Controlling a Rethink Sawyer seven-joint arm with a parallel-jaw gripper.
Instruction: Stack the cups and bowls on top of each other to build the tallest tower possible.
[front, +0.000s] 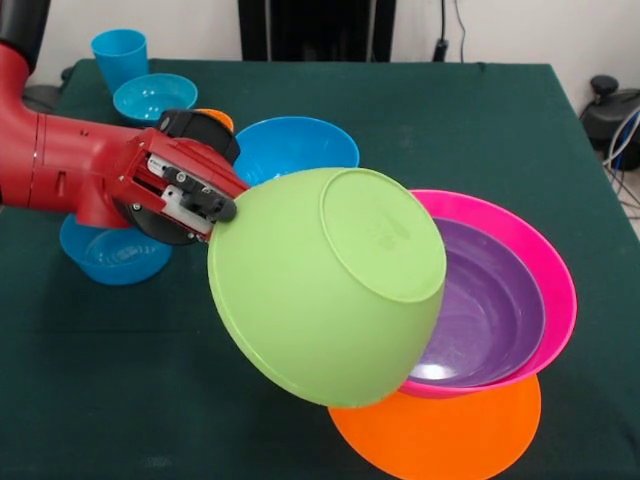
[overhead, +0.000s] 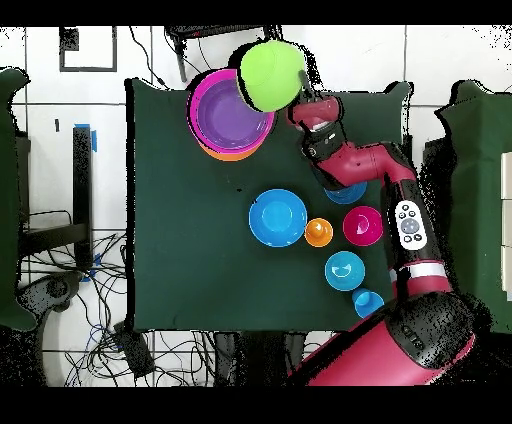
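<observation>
Green bowl (front: 320, 290), purple bowl (front: 485, 310), pink bowl (front: 555, 275), orange bowl (front: 460, 435), dark green table (front: 500, 130).

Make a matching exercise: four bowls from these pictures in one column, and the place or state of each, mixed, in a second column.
Things:
1. green bowl
2. purple bowl
3. orange bowl
4. pink bowl

Places or states:
A. flat on the table, at the bottom of the stack
B. held tilted by the tool, bottom toward the front camera
C. nested inside the pink bowl
D. directly on the orange bowl, holding the purple one

Pairs: 1-B, 2-C, 3-A, 4-D
</observation>
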